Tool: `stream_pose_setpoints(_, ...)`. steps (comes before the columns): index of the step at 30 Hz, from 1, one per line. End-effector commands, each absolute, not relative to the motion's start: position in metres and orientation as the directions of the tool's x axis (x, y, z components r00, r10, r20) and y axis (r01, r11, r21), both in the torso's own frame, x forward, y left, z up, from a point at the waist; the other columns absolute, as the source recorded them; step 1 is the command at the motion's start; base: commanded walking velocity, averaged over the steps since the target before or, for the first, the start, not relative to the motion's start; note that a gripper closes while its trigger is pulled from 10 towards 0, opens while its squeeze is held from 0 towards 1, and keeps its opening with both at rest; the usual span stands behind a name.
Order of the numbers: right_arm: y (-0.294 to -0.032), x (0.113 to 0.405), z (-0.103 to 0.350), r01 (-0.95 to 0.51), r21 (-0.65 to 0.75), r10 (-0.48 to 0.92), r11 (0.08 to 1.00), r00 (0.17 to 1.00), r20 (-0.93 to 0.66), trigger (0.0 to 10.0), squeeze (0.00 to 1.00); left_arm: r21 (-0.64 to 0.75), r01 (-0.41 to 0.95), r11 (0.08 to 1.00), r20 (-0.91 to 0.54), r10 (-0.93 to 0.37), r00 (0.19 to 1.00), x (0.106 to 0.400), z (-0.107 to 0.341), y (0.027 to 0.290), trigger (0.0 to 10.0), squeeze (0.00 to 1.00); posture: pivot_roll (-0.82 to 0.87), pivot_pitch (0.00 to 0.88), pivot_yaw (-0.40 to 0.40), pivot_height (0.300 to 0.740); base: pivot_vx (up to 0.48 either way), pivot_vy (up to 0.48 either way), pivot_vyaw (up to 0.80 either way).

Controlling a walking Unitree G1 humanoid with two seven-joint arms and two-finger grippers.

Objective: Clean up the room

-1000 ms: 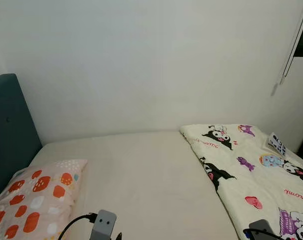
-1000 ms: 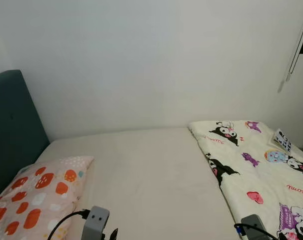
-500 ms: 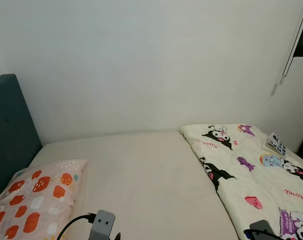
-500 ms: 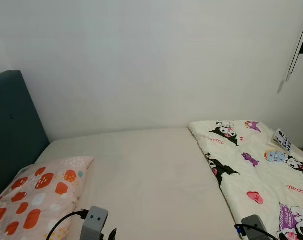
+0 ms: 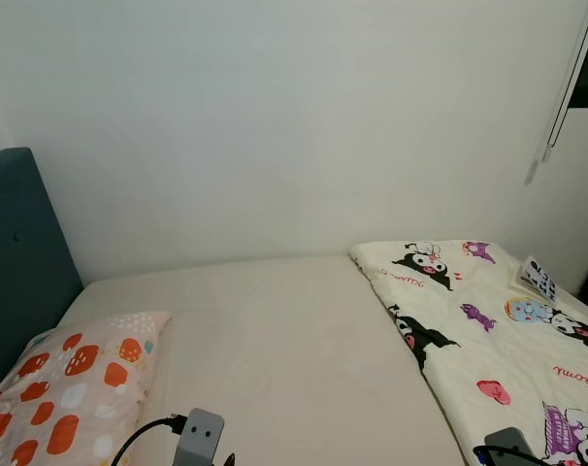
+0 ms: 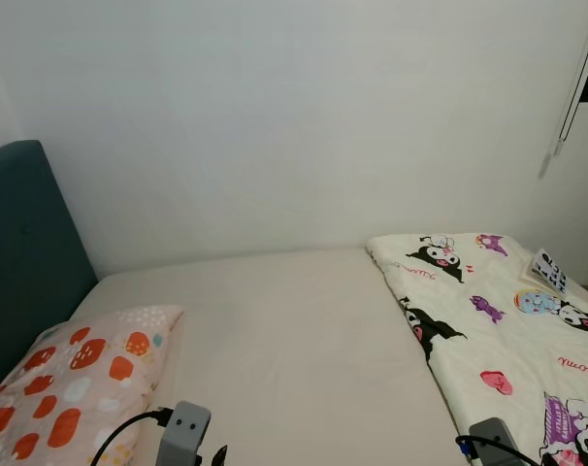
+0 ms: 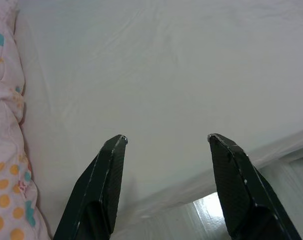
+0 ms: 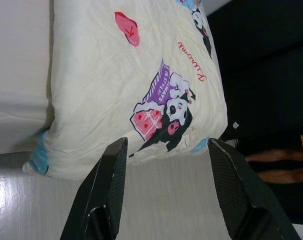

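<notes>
Bed: a mattress in a plain cream sheet runs across the head views, set against a bare white wall; its near edge is cut off by the lower border.
Headboard: a dark teal padded panel stands at the robot's left, cropped by the picture's edge.
Pillow: a pink pillow with orange, white and teal blobs lies at the left end of the mattress, beside the headboard; its lower corner runs out of view.
Quilt: a pale yellow quilt printed with black-and-white cartoon figures, purple shapes and red script lies folded over the right part of the bed; its far right and near parts are cropped. In the right wrist view its corner hangs over the mattress edge above a pale floor.
Small item: a white piece with dark marks rests on the quilt's far right side; too small to identify.
Cord: a thin blind pull hangs by the dark window edge at upper right.
Left gripper: hovers over the bare sheet near the mattress edge, the pillow just to one side; fingers spread apart, grasping nothing.
Right gripper: hangs above the quilt's corner and the floor; fingers spread wide, released.
Wrists: grey housings with black cables peek in at the lower border of the head views.
Dark area: beyond the quilt in the right wrist view lies deep shadow; something brownish there cannot be made out.
</notes>
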State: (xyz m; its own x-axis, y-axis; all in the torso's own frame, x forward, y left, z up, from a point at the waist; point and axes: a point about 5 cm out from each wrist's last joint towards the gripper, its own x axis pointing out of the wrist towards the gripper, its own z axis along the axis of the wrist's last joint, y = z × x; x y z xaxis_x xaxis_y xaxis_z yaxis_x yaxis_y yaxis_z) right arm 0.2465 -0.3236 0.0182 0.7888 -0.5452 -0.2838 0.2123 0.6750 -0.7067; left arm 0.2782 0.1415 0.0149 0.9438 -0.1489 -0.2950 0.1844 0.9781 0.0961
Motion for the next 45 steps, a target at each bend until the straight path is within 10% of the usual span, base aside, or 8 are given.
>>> stream_pose_setpoints(1, -0.328, 0.244, 0.019, 0.223, -0.700, -0.555, 0.678, 0.780, -0.289, 10.0, 0.00, 0.088, 0.176, 0.980, -0.317, -0.140, 0.938, 0.274, 0.010, 0.144, 10.0, 0.00, -0.06, 0.113, 0.015, 0.740, 0.000, 0.000, 0.00)
stream_pose_setpoints(45, -0.325, 0.251, 0.020, 0.221, -0.699, -0.553, 0.680, 0.780, -0.292, 10.0, 0.00, 0.102, 0.187, 0.977, -0.303, -0.148, 0.941, 0.283, 0.017, 0.148, 10.0, 0.00, -0.05, 0.107, 0.036, 0.740, 0.000, 0.000, 0.00)
